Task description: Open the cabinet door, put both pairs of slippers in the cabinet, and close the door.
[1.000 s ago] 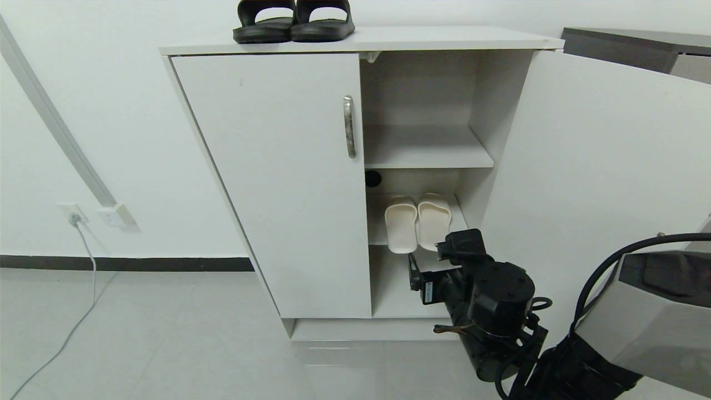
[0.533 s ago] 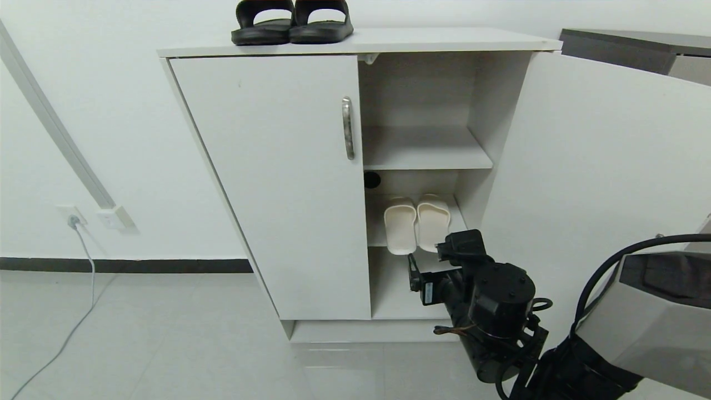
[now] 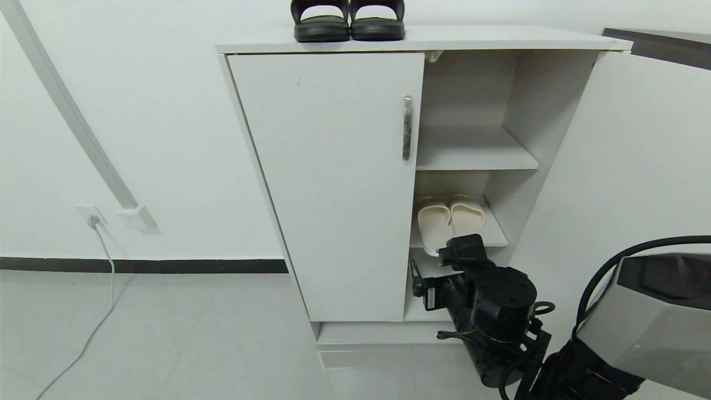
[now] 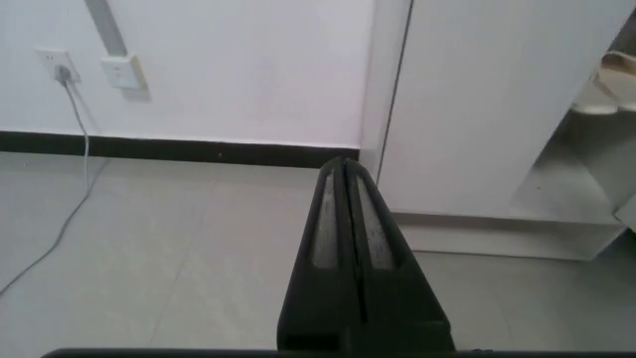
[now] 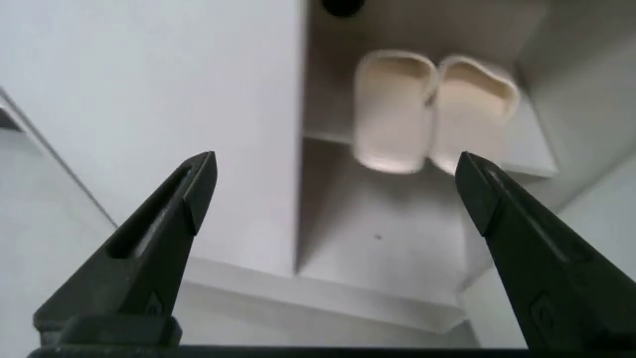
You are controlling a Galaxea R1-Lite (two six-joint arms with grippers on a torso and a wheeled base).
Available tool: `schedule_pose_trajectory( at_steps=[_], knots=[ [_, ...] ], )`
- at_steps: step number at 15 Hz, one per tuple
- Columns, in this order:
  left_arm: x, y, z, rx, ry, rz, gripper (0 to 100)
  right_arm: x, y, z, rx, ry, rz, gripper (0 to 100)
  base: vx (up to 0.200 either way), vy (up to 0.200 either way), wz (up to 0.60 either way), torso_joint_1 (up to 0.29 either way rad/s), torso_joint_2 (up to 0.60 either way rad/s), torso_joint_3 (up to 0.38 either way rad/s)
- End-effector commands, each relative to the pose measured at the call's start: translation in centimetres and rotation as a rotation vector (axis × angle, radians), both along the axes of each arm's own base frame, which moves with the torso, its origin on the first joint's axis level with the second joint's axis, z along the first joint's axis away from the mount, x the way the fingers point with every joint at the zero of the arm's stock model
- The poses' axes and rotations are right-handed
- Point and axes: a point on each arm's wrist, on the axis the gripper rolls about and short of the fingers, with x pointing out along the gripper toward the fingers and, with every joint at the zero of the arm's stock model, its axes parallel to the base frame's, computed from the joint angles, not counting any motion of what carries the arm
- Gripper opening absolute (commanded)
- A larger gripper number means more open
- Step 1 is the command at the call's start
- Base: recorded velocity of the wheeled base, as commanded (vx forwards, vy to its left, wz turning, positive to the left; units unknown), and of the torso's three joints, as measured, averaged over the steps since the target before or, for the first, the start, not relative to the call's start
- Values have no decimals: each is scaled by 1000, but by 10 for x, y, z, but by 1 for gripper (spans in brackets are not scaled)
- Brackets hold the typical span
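Cabinet [image 3: 333, 194] stands on pale tiled floor [image 3: 194, 344], back against the wall. On its top [image 3: 500, 38]: black slippers [image 3: 348, 22], side by side, touching, near the front edge over the closed left door. Middle shelf [image 3: 497, 236], right compartment: cream slippers [image 3: 450, 219], side by side, ends at the shelf's front edge. Grey cable [image 3: 83, 344] lies across the floor, left of the cabinet.
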Motion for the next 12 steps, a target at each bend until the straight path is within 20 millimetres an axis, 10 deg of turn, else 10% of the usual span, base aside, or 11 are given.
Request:
schedule_pose_trajectory(
  at_steps=[1, 7, 12],
  knots=[
    [0, 0, 0, 0, 1, 0, 0, 0, -2, 0, 2, -3, 1, 100, 0, 200, 0, 7, 2, -2],
    [0, 0, 0, 0, 1, 0, 0, 1, -4, 3, 0, -27, 36, 100, 0, 200, 0, 2, 3, 2],
    [0, 0, 0, 0, 1, 0, 0, -4, -10, 5, -19, -11, 106, 100, 0, 0, 0, 0, 0, 0]
  ],
)
